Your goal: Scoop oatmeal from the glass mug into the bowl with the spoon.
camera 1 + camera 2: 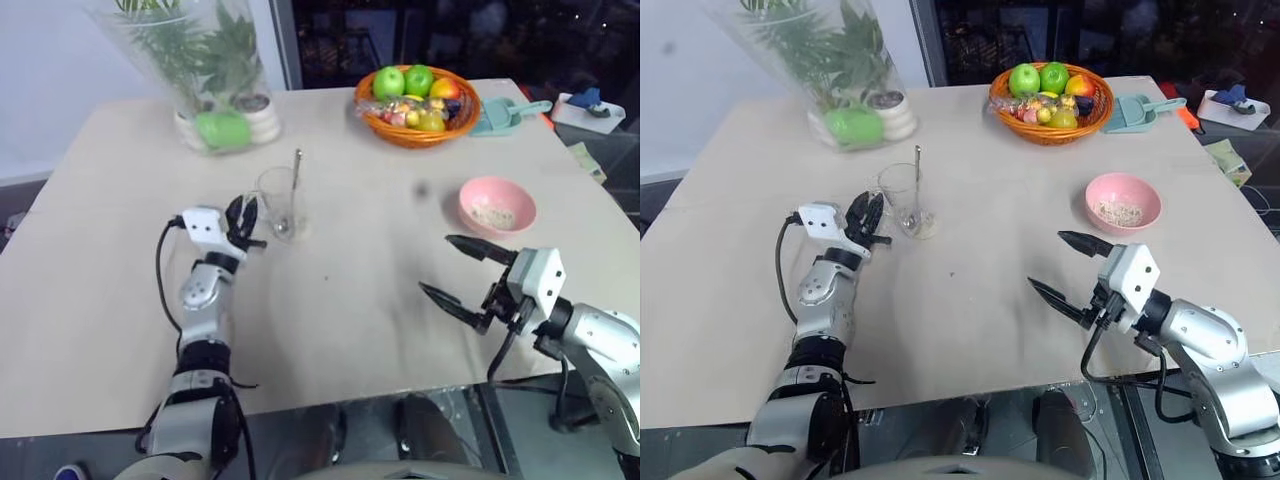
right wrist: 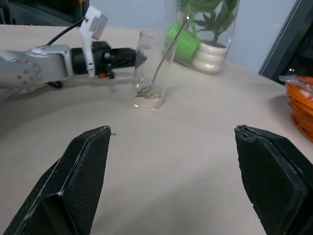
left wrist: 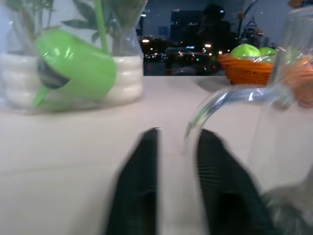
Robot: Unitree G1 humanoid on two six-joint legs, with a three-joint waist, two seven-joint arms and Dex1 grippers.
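Spoon, slim polished metal, stands bowl-down inside the glass mug, gripped by neither arm. Left gripper sits at the mug's handle, fingers slightly parted around it, with no firm hold apparent. Right gripper hangs wide open and empty, near the pink bowl. Oatmeal lies as loose beige flakes in the clear, straight-sided mug and in the bowl. Recommended: steady the mug, then pinch the thin handle high.
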